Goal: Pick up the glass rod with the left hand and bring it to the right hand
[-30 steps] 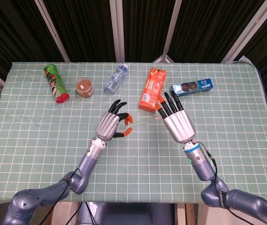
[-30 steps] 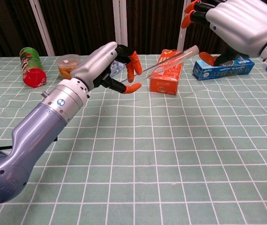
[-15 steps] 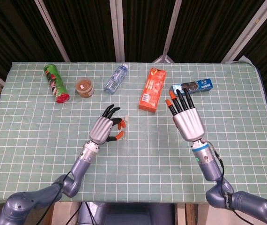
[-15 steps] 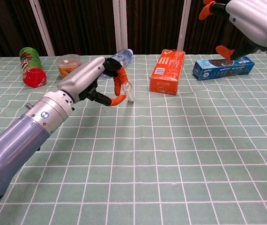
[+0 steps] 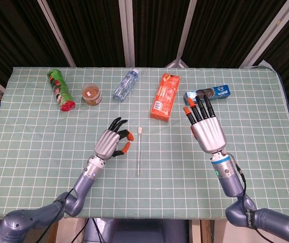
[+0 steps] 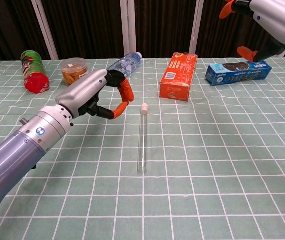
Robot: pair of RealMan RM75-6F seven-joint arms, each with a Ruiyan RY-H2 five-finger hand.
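The glass rod (image 5: 139,151) lies flat on the tabletop (image 5: 33,152), around the middle and a little toward the front edge, running front to back with its white-capped end pointing at the far edge. Nothing is touching it. Just to its left hovers the left hand (image 5: 112,144), fingers curled loosely inward, orange tips bent toward the palm, and there's nothing in its grasp. Over on the right side of the tabletop the right hand (image 5: 206,129) is raised, its back to the head camera, fingers straight and spread apart, holding nothing; the chest view catches only its lower part at the top right corner.

Along the far edge, left to right: a green chip can (image 5: 60,90) on its side, a small tub (image 5: 92,94) with brown contents, a water bottle (image 5: 125,85) lying down, an orange box (image 5: 165,96), and a blue cookie pack (image 5: 208,93) just behind the right hand's fingertips (image 5: 195,104).
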